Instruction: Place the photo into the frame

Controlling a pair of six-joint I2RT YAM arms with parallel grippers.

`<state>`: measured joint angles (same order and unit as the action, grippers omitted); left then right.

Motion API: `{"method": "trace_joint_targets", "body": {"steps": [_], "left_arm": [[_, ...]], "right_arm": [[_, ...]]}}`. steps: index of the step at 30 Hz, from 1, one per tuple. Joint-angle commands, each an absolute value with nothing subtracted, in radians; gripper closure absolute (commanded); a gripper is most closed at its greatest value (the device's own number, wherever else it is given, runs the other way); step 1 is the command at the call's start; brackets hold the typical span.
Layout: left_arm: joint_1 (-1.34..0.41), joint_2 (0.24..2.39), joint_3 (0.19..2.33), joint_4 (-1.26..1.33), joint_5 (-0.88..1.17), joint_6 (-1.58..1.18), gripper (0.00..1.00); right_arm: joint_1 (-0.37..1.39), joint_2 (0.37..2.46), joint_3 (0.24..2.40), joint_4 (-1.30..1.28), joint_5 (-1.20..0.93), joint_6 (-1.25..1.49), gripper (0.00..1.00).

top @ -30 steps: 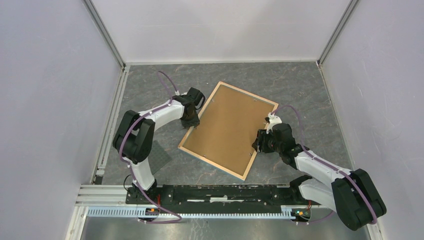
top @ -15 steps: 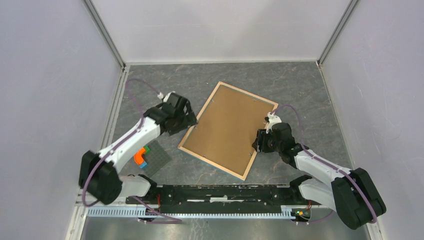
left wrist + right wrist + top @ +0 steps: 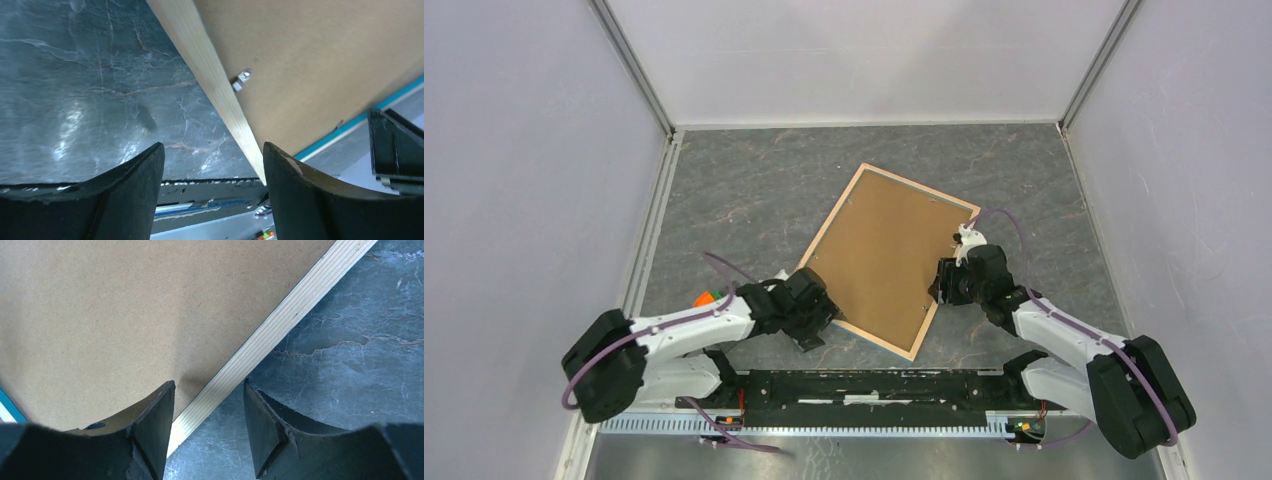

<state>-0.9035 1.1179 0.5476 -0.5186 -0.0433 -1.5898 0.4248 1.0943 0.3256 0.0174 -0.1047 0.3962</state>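
Seemingly the frame (image 3: 277, 325) lies back-up with the backing board (image 3: 884, 255) seated, photo unseen; the right gripper (image 3: 209, 385), half-open, straddles the frame's right rail, holding nothing; the left gripper (image 3: 212, 155), wide and empty at its near corner, should ease the metal tab (image 3: 242, 79) gently

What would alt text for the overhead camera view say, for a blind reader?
A picture frame lies back-up and skewed on a grey marbled table, its brown backing board showing inside a light wood rim. A robot's right fingers sit at the frame's right side, and its left fingers are by the near-left corner.
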Motion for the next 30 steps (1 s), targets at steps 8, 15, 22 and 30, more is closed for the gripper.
{"method": "trace_joint_targets", "body": {"steps": [8, 15, 22, 30], "left_arm": [[-0.937, 1.329, 0.53, -0.239, -0.02, -1.814, 0.42], [-0.923, 1.346, 0.633, -0.55, -0.185, -1.519, 0.76], [-0.839, 1.385, 0.749, -0.607, -0.242, -0.918, 0.96], [-0.714, 1.476, 0.812, -0.637, -0.278, -0.585, 0.98]], "right_arm": [[0.425, 1.039, 0.312, -0.024, -0.083, 0.39, 0.41], [0.389, 0.993, 0.443, -0.133, 0.074, 0.328, 0.37], [0.349, 1.03, 0.609, -0.208, 0.206, 0.237, 0.33], [0.293, 1.23, 0.692, -0.199, 0.226, 0.196, 0.33]]}}
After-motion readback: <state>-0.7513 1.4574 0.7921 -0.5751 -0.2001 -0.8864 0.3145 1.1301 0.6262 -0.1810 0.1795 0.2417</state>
